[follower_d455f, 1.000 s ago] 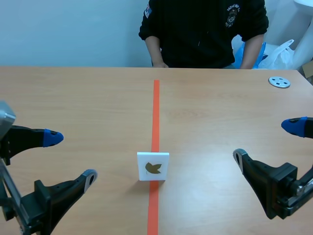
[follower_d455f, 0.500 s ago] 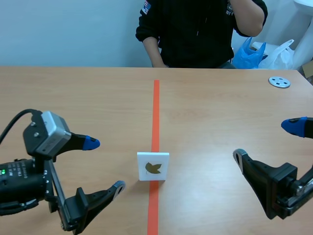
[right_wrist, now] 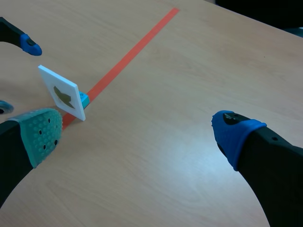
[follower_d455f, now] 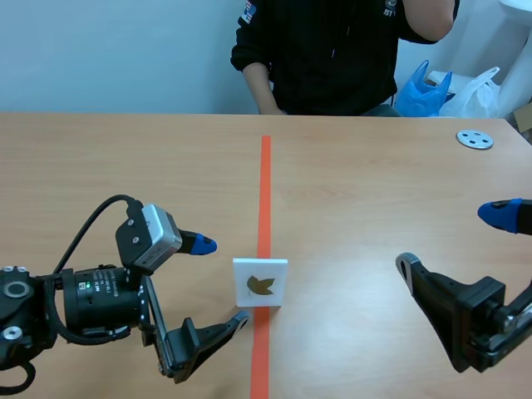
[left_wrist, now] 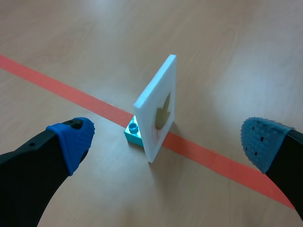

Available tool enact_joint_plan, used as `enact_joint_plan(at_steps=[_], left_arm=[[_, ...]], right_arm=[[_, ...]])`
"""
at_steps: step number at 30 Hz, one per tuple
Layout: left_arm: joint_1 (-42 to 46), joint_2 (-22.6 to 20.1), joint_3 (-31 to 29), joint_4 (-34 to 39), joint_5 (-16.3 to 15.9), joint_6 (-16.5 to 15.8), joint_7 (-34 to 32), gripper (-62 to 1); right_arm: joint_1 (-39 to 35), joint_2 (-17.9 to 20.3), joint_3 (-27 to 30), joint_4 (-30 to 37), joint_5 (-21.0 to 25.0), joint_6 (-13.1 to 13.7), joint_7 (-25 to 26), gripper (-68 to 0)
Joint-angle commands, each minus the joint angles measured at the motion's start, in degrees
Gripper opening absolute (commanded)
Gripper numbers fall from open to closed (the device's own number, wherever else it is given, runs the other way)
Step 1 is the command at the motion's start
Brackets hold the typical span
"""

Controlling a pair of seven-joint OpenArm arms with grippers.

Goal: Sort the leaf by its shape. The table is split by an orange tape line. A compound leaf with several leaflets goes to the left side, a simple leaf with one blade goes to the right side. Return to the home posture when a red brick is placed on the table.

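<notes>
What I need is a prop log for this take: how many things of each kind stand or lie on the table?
White leaf card: 1
Turquoise brick at the card's foot: 1
Grey round disc with holes: 1
Total: 3

A pale wooden worktop [follower_d455f: 399,191] fills most of the scene and runs away to a light blue wall [follower_d455f: 116,50]. A person [follower_d455f: 341,58] in a black top sits behind its far edge. One of their arms comes down to the worktop's edge, and the other is bent upward at the elbow. Near the far right corner a small round grey disc [follower_d455f: 475,139] with several holes lies flat. Behind that corner, beside the person, sit a blue plastic bag [follower_d455f: 422,93] and a white plastic bag [follower_d455f: 478,93].
</notes>
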Motion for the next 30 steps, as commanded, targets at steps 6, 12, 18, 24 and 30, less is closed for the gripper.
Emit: enact_joint_plan(at_steps=[6,12,18,24,30], left_arm=[[-4.96,3.76,4.42,-4.9,0.24,0.22,-4.57,1.4],[-8.48,6.34,8.81,-9.66,2.58,2.69,-6.12,1.4],[-10.99,7.43,11.91,-15.02,2.82,5.09,-8.72,1.4],[-11.1,7.39,12.92,-16.76,2.8,5.07,-10.51,1.4],[-11.13,7.41,13.49,-16.76,2.73,5.07,-12.35,-11.5]], right_arm=[[0.81,0.28,0.68,0.04,0.55,-0.24,0.83,0.4],[0.79,0.28,0.68,0.04,0.55,-0.24,0.81,0.4],[0.79,0.28,0.68,0.04,0.57,-0.24,0.81,0.4],[0.79,0.28,0.68,0.04,0.57,-0.24,0.81,0.4],[0.79,0.28,0.68,0.04,0.57,-0.24,0.81,0.4]])
